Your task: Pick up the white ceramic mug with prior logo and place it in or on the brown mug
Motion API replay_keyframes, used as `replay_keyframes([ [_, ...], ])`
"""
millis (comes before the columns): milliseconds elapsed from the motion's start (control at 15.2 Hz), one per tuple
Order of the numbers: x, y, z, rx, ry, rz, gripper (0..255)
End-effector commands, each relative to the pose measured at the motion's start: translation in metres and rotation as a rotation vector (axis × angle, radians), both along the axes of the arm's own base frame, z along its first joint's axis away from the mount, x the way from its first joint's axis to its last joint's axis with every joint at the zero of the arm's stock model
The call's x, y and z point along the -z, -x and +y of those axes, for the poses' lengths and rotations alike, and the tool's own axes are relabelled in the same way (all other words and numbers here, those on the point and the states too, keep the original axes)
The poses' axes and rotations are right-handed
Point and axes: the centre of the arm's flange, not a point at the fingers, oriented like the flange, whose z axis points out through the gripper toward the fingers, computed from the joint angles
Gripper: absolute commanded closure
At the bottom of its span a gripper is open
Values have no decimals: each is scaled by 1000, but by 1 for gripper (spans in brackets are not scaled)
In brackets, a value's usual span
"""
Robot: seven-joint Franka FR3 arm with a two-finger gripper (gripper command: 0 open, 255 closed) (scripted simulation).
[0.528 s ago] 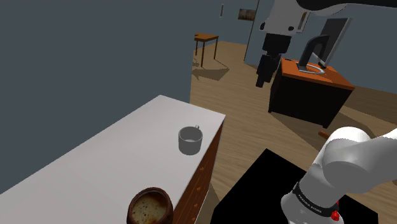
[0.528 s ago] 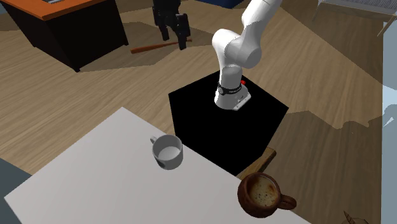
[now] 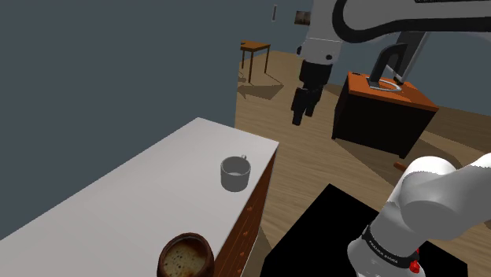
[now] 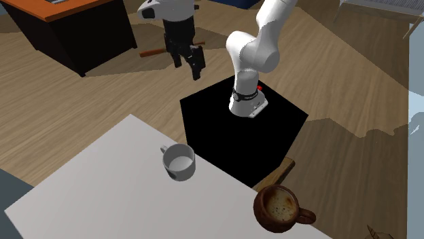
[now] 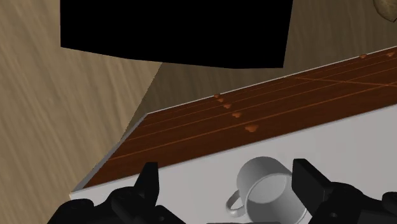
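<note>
A pale grey-white mug (image 3: 234, 172) stands upright on the white tabletop (image 3: 142, 204), near the edge that faces the stand. The brown mug (image 3: 186, 256), mottled inside, sits at the same table's near end, close to the shoulder view's bottom edge. My gripper (image 3: 299, 112) hangs in the air over the wooden floor, well above and beyond the pale mug, touching nothing. In the second exterior view my gripper (image 4: 196, 68) is high behind the pale mug (image 4: 179, 161), and the brown mug (image 4: 278, 207) is at lower right. Seen from the wrist, the pale mug (image 5: 267, 191) lies far below my open gripper (image 5: 224, 170).
The table's side is brown wood with small knobs (image 5: 236, 114). The black stand (image 4: 244, 132) sits close beside the table. An orange-topped dark desk (image 3: 385, 106) and a small wooden side table (image 3: 254, 55) stand farther back on the wooden floor.
My gripper has swung toward the shoulder view's left and come a little lower, nearer to the table. Both mugs stand where they were.
</note>
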Motion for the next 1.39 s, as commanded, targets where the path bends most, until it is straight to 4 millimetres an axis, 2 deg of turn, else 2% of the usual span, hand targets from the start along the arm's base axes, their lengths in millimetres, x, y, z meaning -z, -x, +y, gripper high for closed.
replay_keyframes([
  [0,16,-13,17,-4,8,-4,0],
  [1320,185,-121,192,-47,87,-20,0],
])
